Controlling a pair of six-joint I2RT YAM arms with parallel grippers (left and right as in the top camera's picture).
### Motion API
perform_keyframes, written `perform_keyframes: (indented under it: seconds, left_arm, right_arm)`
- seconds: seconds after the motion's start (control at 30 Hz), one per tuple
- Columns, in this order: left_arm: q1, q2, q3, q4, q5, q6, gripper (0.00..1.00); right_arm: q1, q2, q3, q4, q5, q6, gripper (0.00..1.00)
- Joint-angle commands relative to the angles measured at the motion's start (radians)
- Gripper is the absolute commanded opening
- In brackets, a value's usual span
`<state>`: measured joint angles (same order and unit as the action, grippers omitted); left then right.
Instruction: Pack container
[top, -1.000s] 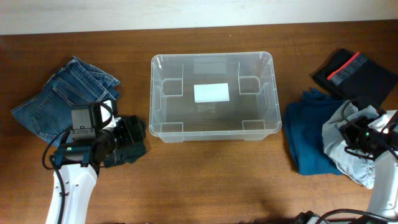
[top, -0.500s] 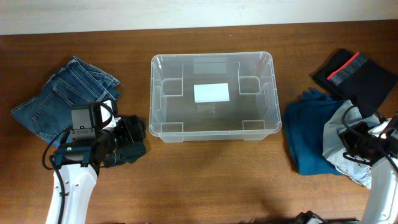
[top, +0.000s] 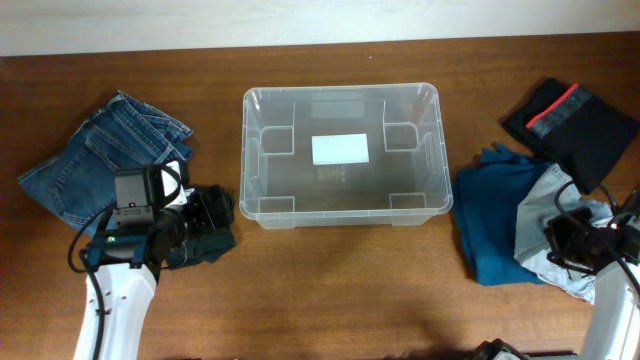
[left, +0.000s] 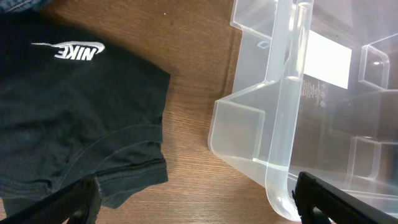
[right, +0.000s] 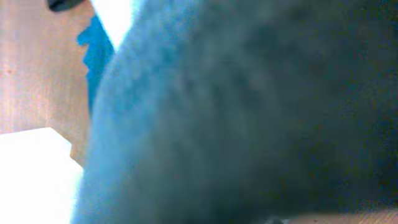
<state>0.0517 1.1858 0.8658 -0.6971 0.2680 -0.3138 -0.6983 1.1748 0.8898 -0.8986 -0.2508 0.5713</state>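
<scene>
Two claws, neither clearly holding anything. The left claw (left: 200, 200) is spread wide: one finger sits over the hem of the black shirt (left: 68, 124), the other hangs by the near corner of the bin (left: 289, 93). The right claw (top: 572, 245) is buried in the grey cloth (top: 545, 210) on top of the teal cloth (top: 495, 220). Its wrist view is mostly blurred grey-blue fabric, so we cannot tell if it is spread or pinching.

The bin stands mid-desk (top: 340, 290), upright, with nothing in it but its white label. Jeans (top: 95, 155) lie far left, a black-and-red garment (top: 580, 125) far right.

Risks as we judge them:
- Left: if the claw drops here, the bin-side finger may strike the rim or shove the bin. It may also pinch only the hem, so the shirt trails and catches the wall.
- Right: the claw may take grey and teal together, or only a loose fold that slips. With the lens smothered, its grip can't be checked.
</scene>
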Motion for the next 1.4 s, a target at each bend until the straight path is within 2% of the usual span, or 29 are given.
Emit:
perform_keyframes:
  seconds: [0.0,0.07,0.2,0.5,0.77,0.8,0.87,0.9,0.93,1.17,1.23,1.27,1.3,1.37]
  left_arm:
    - [-0.003,-0.001,0.004,-0.001,-0.007,0.016,0.99]
    - [-0.003,-0.001,0.004,-0.001,-0.007,0.016,1.0]
    - [-0.003,-0.001,0.004,-0.001,-0.007,0.016,0.99]
    - [-0.003,-0.001,0.004,-0.001,-0.007,0.016,0.99]
    - [-0.003,-0.001,0.004,0.0,-0.007,0.016,0.99]
    - [-0.003,-0.001,0.004,-0.001,-0.007,0.016,1.0]
    - [-0.003,-0.001,0.004,-0.001,-0.007,0.016,0.99]
    - [-0.003,-0.001,0.004,-0.001,-0.007,0.016,0.99]
    - [-0.003,0.0,0.004,-0.001,-0.007,0.016,0.99]
    - [-0.003,-0.001,0.004,-0.001,-0.007,0.016,0.99]
    - [-0.003,0.0,0.004,-0.001,-0.007,0.016,0.99]
    - [-0.003,-0.001,0.004,-0.001,-0.007,0.016,1.0]
    - [-0.003,0.0,0.004,-0.001,-0.007,0.016,1.0]
    - [-0.003,-0.001,0.004,-0.001,-0.007,0.016,0.99]
  right_arm:
    - [0.01,-0.016,-0.009,-0.026,0.038,0.014,0.32]
    - [0.01,-0.016,-0.009,-0.04,0.048,0.014,0.43]
    - [0.01,-0.017,-0.009,-0.062,0.054,0.014,0.52]
    - [0.01,-0.054,-0.006,-0.122,0.088,0.013,0.54]
    - [0.01,-0.24,0.049,-0.188,0.176,0.002,0.61]
    - [0.01,-0.267,0.051,-0.187,0.175,-0.01,0.68]
    - [0.01,-0.318,0.052,-0.187,0.177,-0.017,0.89]
    - [0.01,-0.334,0.052,-0.187,0.177,-0.023,0.92]
    - [0.01,-0.35,0.052,-0.187,0.177,-0.04,0.99]
    - [0.01,-0.38,0.052,-0.106,0.15,-0.219,0.99]
    - [0.011,-0.359,0.052,-0.076,0.127,-0.265,0.95]
    - [0.011,-0.346,0.052,-0.068,0.123,-0.274,0.87]
    - [0.011,-0.327,0.052,-0.06,0.121,-0.273,0.74]
    - [0.011,-0.286,0.052,-0.039,0.096,-0.277,0.31]
